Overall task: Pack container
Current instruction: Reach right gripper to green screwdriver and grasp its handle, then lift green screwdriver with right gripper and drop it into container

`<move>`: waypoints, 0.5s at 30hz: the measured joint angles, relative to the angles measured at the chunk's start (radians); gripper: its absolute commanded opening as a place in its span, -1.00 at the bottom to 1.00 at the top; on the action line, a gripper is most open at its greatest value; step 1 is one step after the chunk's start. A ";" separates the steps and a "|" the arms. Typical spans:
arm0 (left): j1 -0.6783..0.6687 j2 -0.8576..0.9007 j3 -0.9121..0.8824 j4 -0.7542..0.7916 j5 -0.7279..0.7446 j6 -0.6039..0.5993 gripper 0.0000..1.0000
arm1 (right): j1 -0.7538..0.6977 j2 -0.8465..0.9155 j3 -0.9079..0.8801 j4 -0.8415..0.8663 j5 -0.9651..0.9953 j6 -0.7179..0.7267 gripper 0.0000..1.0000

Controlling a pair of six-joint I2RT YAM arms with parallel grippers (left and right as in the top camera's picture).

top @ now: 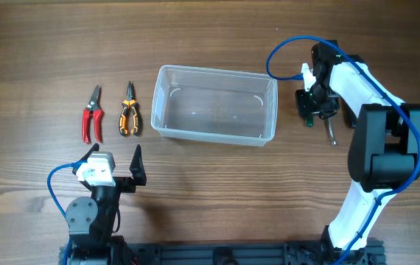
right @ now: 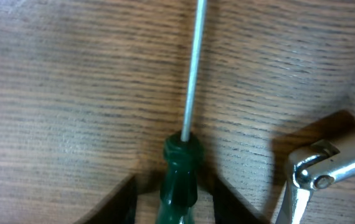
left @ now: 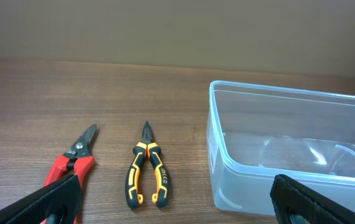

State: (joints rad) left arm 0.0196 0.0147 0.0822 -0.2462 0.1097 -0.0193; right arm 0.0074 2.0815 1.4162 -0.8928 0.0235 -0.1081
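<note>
Right wrist view: the right pincer (right: 174,190) straddles the green-handled, steel-shafted screwdriver (right: 180,165); whether it is clenched I cannot tell. It probably needs a centred, firm grip before lifting over the thin rim of the clear rectangular plastic container (top: 214,138), near it on the wooden surface (top: 33,59). The left pincer (top: 114,156) is released.

— How is the black-jointed left arm (top: 91,210) built?
— Rounded black joints, a white block at the wrist and a thin blue cable (top: 50,180) looping off its side. The left gripper (top: 116,156) has black wedge-shaped fingers (left: 56,200).
— And the white-shelled right arm (top: 357,81)?
— Smooth white links, bulky black joints and a long blue cable (top: 271,57) arching along it. The right gripper (top: 311,110) is black.
</note>
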 measured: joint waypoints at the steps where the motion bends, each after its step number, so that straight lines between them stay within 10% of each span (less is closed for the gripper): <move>1: 0.000 0.000 0.000 0.000 0.000 0.000 0.99 | 0.000 0.000 0.000 0.000 0.002 0.002 -0.91; 15: 0.000 0.000 0.000 0.000 0.000 0.000 1.00 | -0.002 -0.004 0.235 -0.146 0.003 0.002 -0.92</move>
State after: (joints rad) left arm 0.0196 0.0147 0.0822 -0.2462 0.1097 -0.0193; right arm 0.0055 2.0773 1.6512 -1.0393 0.0269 -0.1062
